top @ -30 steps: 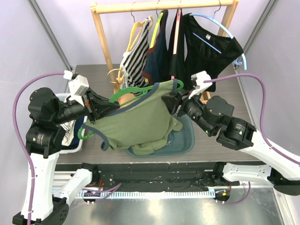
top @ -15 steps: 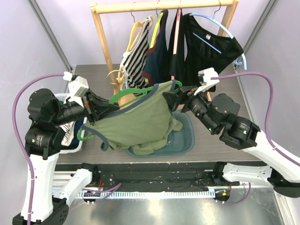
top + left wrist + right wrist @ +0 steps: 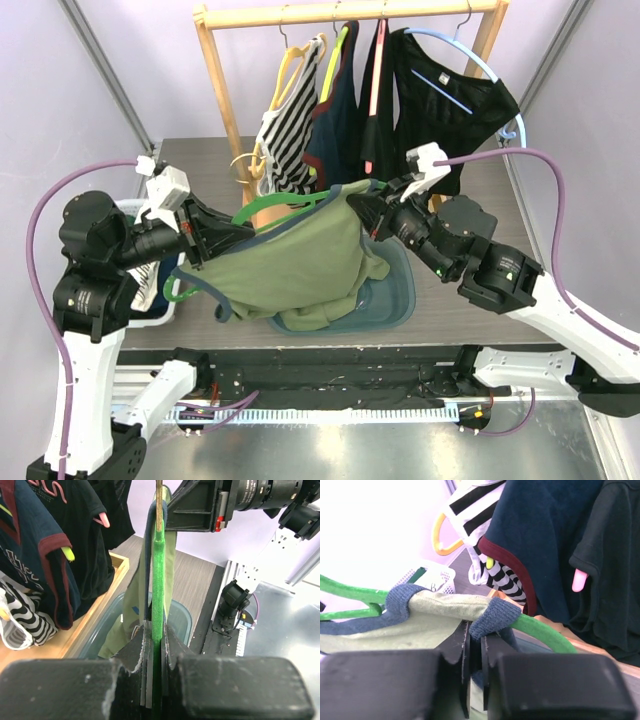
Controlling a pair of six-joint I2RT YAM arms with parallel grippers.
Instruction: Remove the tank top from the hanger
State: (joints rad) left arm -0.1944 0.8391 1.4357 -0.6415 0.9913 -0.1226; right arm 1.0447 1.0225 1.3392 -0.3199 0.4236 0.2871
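White basket [image 3: 150, 305]: at the far left of the tabletop [image 3: 480, 290], beside the left arm and out of the way of this step.
Left fingers [image 3: 156, 636]: closed narrow on the left part of the green hanger [image 3: 158, 575], gripping it edge-on and holding it off the rack.
Hanger: runs left to right between the two arms, roughly level, above the tub [image 3: 395, 300].
Tank top [image 3: 290, 265]: olive with blue trim, draped on the hanger. Its body sags to the near side and its hem reaches the tub. Both straps loop over the hanger bar.
Right fingers [image 3: 474, 642]: pinched shut on the blue strap [image 3: 495, 615] where it wraps the hanger's right shoulder, with the bar just above the tips.
Rack [image 3: 220, 90]: at the far side, hung with striped and dark tops just behind the right arm.
Step in hand: likely freeing the right strap — the task looks less than half done, since the left strap is also on.
Doing it well: keep the left grip steady as an anchor. Lift the strap slightly, then carry it rightward along the bar and past its tip rather than dragging it down.
Watch for: catching the bar itself in the pinch, or snagging the hung clothes behind.
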